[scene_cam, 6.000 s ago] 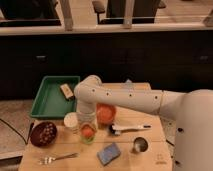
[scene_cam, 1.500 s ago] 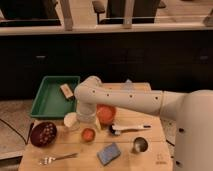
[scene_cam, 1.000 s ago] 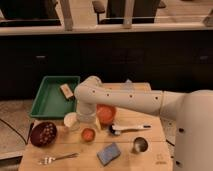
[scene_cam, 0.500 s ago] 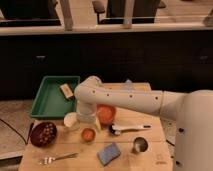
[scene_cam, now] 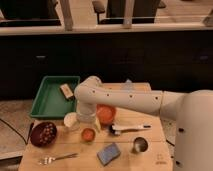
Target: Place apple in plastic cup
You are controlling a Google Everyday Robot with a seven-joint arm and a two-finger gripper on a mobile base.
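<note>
apple (scene_cam: 88, 134) inside plastic cup (scene_cam: 88, 135), hand (scene_cam: 86, 119) just above

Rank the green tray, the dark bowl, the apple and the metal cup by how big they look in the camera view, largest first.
1. Green tray.
2. Dark bowl.
3. Apple and metal cup: too alike to rank.
The hand hangs just above the apple, between the white cup and the orange bowl.

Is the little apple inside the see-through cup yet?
It looks in: the apple sits inside a pale ring that seems to be the plastic cup rim. The gripper hangs just above it.
</note>
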